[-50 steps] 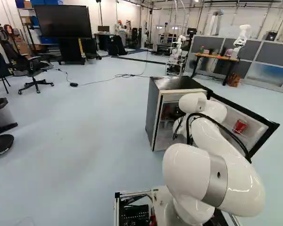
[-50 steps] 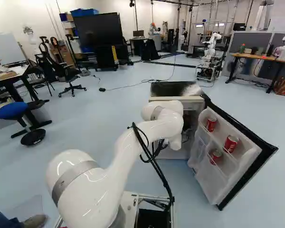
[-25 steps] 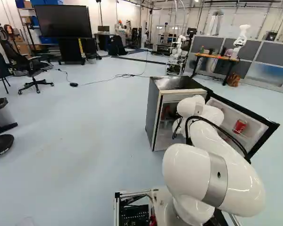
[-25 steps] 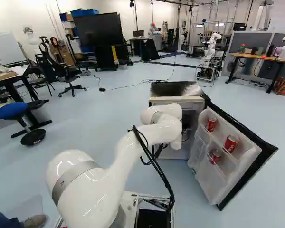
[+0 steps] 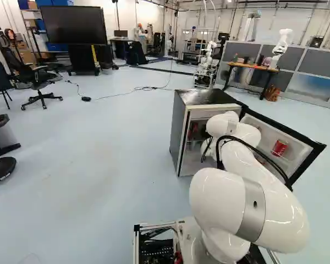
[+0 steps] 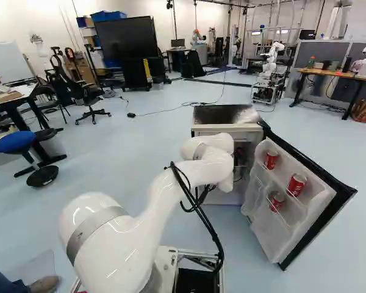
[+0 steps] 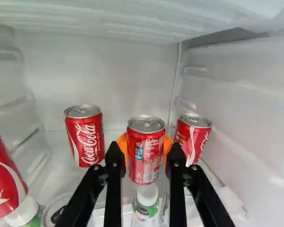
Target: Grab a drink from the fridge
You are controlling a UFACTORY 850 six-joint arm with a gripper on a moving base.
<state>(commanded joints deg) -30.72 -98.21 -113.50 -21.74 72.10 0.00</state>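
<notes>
Inside the fridge [image 6: 224,114], the claw [image 7: 146,147] is closed to a can's width, its orange pads [image 7: 122,143] against the left and right sides of the red can [image 7: 145,158], nearer than the back wall [image 7: 104,71]

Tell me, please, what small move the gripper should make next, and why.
Probably a slight lift of the middle can: the orange pads of the gripper appear to meet it from both sides, and a bottle under the gripper might snag it coming out.
</notes>
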